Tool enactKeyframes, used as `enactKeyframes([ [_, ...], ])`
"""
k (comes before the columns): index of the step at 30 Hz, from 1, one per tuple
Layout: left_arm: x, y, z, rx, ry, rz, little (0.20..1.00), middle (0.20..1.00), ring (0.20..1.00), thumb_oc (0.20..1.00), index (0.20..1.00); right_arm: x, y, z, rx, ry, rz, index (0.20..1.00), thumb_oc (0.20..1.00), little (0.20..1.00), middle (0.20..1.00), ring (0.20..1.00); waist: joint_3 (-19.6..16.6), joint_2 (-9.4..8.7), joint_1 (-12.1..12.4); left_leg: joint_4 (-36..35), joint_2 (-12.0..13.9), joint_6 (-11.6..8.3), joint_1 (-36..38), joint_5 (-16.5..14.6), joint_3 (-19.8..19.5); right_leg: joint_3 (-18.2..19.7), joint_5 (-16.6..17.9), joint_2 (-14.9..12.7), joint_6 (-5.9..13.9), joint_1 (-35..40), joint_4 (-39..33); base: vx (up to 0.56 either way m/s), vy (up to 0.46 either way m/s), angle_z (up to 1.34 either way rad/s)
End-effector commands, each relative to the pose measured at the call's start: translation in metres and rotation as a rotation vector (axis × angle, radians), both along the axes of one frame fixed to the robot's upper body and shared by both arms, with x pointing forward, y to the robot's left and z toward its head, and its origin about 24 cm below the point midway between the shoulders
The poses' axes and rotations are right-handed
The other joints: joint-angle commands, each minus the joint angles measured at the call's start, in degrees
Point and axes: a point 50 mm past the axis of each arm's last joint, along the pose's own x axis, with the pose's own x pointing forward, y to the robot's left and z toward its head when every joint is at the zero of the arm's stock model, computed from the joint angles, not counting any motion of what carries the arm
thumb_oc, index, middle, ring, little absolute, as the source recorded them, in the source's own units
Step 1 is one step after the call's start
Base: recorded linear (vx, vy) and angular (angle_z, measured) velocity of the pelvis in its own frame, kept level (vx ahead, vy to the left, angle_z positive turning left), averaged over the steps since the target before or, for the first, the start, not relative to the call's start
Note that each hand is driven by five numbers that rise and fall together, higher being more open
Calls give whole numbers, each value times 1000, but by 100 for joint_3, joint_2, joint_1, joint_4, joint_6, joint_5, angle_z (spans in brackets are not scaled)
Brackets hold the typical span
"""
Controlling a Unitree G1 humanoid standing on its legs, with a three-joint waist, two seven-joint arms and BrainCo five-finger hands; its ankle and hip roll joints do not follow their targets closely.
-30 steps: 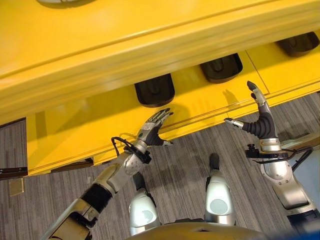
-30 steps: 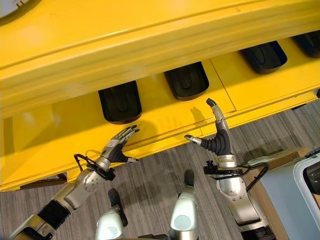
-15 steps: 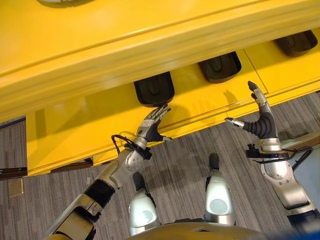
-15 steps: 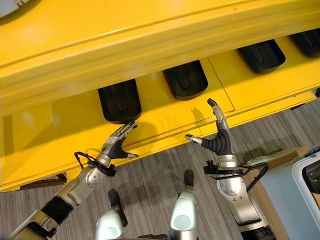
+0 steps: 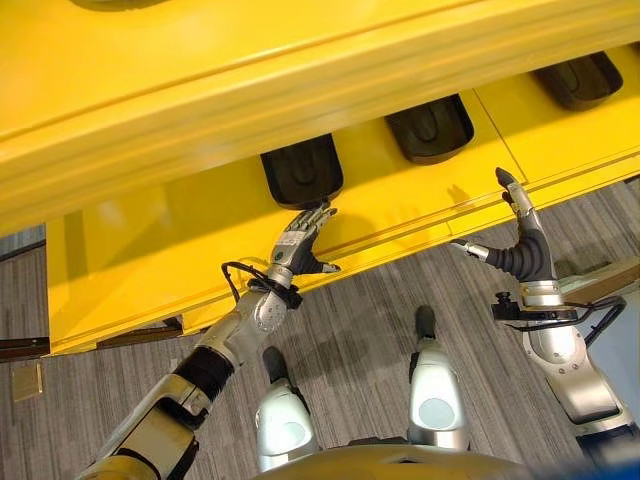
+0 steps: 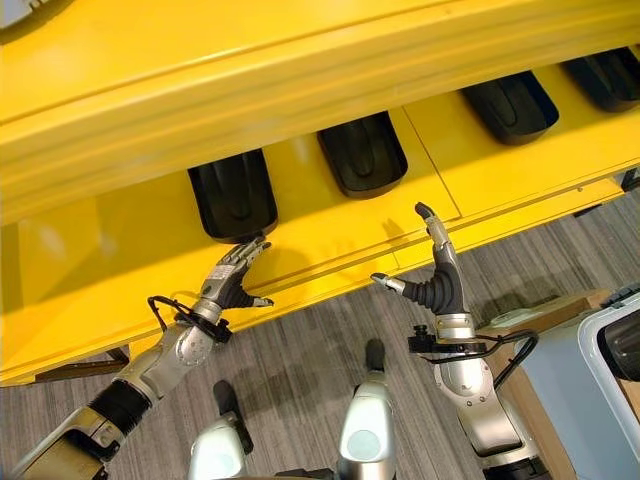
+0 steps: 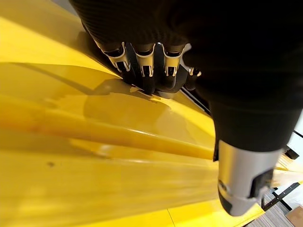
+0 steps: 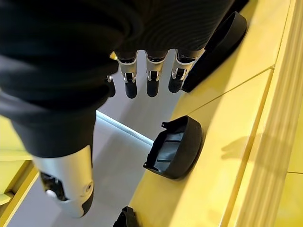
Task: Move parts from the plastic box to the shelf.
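Several black moulded parts lie in a row on the lower level of the yellow shelf (image 5: 150,250). My left hand (image 5: 300,240) reaches over the shelf's front lip, open, its fingertips (image 7: 142,66) at the near end of the leftmost black part (image 5: 302,172); I cannot tell whether they touch it. My right hand (image 5: 520,250) is held upright in front of the shelf edge, open and holding nothing, fingers (image 8: 151,71) straight. Past them lie a second black part (image 8: 175,146) and another part (image 8: 218,42).
The shelf's upper level (image 5: 300,60) overhangs the back of the row. More black parts (image 6: 510,105) sit further right. A pale grey-blue container (image 6: 580,390) with a cardboard piece (image 6: 540,320) stands on the grey carpet at lower right.
My left hand has stretched forward over the shelf lip toward the leftmost black part. The right hand has kept its place. The view has shifted slightly.
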Motion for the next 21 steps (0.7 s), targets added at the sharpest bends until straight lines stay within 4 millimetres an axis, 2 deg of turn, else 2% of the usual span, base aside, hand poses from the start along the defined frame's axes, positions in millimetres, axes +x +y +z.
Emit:
enactKeyframes([
  [1, 5, 11, -16, 56, 87, 73, 1000, 1000, 1000, 1000, 1000, -7, 2, 41, 26, -207, 53, 1000, 1000, 1000, 1000, 1000, 65, 57, -137, 384, -139, 317, -248, -17, 31, -225, -936, -63, -111, -457, 1518, 0, 0, 0],
  [21, 14, 10, -15, 59, 74, 106, 1000, 1000, 1000, 1000, 1000, -9, 2, 40, 26, -202, 56, 1000, 1000, 1000, 1000, 1000, 43, 24, -178, 448, -118, 297, -351, -18, 29, -190, -915, -48, -121, -536, 1523, 0, 0, 0],
])
